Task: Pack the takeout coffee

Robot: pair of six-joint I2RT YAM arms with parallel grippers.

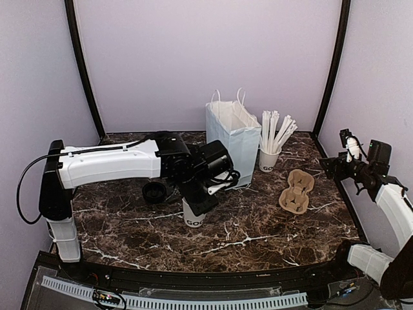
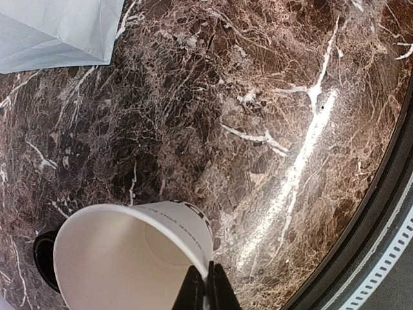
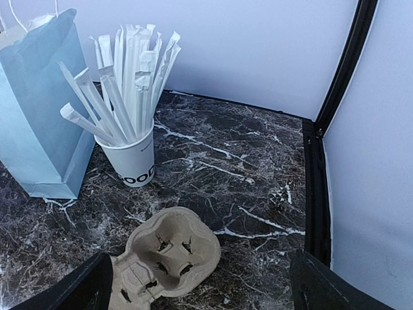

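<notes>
Lilac walls box in a dark marble tabletop (image 1: 258,236), and I take my bearings from the white paper bag (image 1: 231,139) standing upright at the back of it. The takeout coffee cup (image 2: 122,258) sits in front of the bag and a touch to its left. Its mouth is uncovered and its inside shows plain white, with dark lettering on the outer wall. My left pincer (image 2: 206,283) is clamped together on the cup's rim, one finger inside and one outside. I cannot tell whether the base rests on the marble. The black lid (image 1: 155,192) lies flat on the tabletop just left of the cup, further from the bag. Just right of the bag stands a cup of wrapped white sticks (image 3: 132,161). The brown pulp cup carrier (image 3: 164,255) lies in front of that cup. My right pincer (image 3: 201,284) hangs well right of the bag — fingers spread wide, gripping nothing.
</notes>
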